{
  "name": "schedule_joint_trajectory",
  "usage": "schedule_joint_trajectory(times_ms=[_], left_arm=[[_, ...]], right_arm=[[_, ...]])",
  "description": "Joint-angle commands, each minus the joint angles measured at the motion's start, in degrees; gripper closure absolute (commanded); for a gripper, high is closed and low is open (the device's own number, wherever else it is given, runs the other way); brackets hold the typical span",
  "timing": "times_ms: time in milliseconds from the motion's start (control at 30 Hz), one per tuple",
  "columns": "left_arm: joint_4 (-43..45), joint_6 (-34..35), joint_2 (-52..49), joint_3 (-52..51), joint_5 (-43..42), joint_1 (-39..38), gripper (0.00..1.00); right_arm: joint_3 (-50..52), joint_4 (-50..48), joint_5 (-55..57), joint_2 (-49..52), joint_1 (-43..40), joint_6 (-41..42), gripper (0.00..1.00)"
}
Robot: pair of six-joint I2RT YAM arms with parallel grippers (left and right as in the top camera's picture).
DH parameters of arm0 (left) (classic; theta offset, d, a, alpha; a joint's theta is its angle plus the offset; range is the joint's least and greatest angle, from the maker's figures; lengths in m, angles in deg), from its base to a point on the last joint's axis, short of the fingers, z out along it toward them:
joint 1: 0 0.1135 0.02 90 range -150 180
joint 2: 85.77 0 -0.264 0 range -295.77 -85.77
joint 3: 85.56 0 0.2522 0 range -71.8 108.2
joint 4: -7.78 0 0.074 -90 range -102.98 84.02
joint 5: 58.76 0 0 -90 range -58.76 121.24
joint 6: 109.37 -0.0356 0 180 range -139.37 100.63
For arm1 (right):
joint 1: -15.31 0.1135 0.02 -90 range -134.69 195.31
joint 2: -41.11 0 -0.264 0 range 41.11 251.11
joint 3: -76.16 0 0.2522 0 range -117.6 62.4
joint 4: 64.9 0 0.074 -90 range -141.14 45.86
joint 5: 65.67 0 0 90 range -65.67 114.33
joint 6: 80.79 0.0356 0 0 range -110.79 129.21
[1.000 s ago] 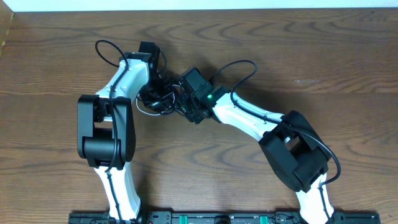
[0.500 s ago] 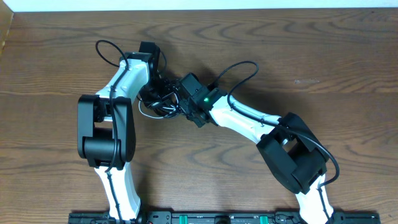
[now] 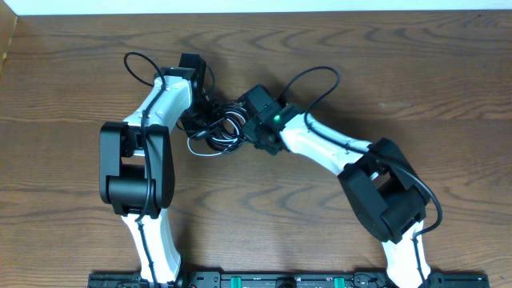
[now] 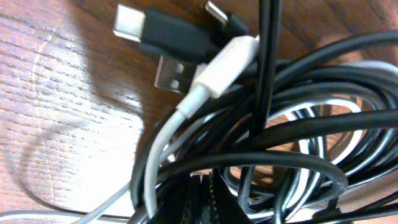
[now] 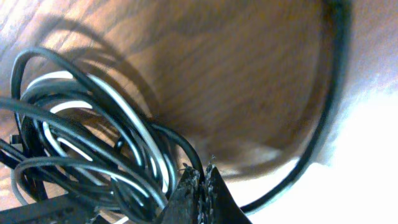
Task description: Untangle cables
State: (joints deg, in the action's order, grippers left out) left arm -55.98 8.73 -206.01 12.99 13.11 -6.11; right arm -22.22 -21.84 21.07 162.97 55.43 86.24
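Left hand: the left hand [image 3: 206, 112] is clenched. Its fingertips [image 4: 198, 196] press together at the bottom of the left wrist view, with black loops lying across them. Whether a strand is pinched between them cannot be told.
Right hand: the right hand [image 3: 242, 128] is clenched too. Its fingertips [image 5: 198, 190] meet in a thin seam and black strands run down to them, but a pinch cannot be confirmed.
Cables, place: the cables [image 3: 218, 132] lie as one tangled bundle on the counter [image 3: 384, 64], between the two hands and reaching both.
Cables, axis: from overhead the bundle is longer than it is wide. It runs from lower left, beside the left arm, to upper right, under the right wrist.
Cables, make-up: several black loops are wound over one another, with a white cord [image 4: 186, 106] threaded through them.
Plug ends: in the left wrist view a black plug [image 4: 134, 23] with a silver tip and a flat metal plug [image 4: 169, 71] lie side by side. Both point up and to the left, away from the coil, and the white cord's plug body overlaps them.
In the way: from overhead the right wrist housing covers the bundle's right end, and the left wrist covers its left side.
Around: the left arm's thick cable [image 3: 136, 60] and the right arm's thick cable [image 3: 316, 80] arc over the wood. A black rail [image 3: 280, 280] runs along the near edge.
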Motion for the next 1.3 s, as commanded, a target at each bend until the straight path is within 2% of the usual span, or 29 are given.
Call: schedule_joint_trajectory(times_ms=[0, 200, 533, 733, 967, 1100, 1267], left_arm=[[-0.22, 0.31, -0.74, 0.07, 0.79, 0.31, 0.92], [-0.24, 0.28, -0.74, 0.07, 0.76, 0.31, 0.92], [-0.24, 0.26, -0.74, 0.07, -0.68, 0.15, 0.92], [-0.24, 0.26, -0.74, 0.07, -0.66, 0.15, 0.92], [-0.24, 0.28, -0.74, 0.07, 1.22, 0.22, 0.92], [-0.31, 0.28, -0.74, 0.07, 1.27, 0.61, 0.92], [-0.55, 0.31, -0.74, 0.07, 1.25, 1.68, 0.92]], right_arm=[[0.17, 2.86, 0.04, 0.44, -1.81, -8.74, 0.99], [0.17, 6.05, 5.14, 0.44, -3.15, -14.53, 0.99], [0.17, 6.10, 4.57, 0.44, -7.15, -28.79, 0.99], [0.17, 5.27, 6.64, 0.44, -7.17, -43.32, 0.99], [0.17, 4.79, 7.58, 0.44, -7.76, -44.28, 0.99], [0.17, 4.81, 2.21, 0.42, -9.51, -50.16, 0.99], [0.17, 7.15, -1.51, 0.42, -13.07, -50.56, 0.99]])
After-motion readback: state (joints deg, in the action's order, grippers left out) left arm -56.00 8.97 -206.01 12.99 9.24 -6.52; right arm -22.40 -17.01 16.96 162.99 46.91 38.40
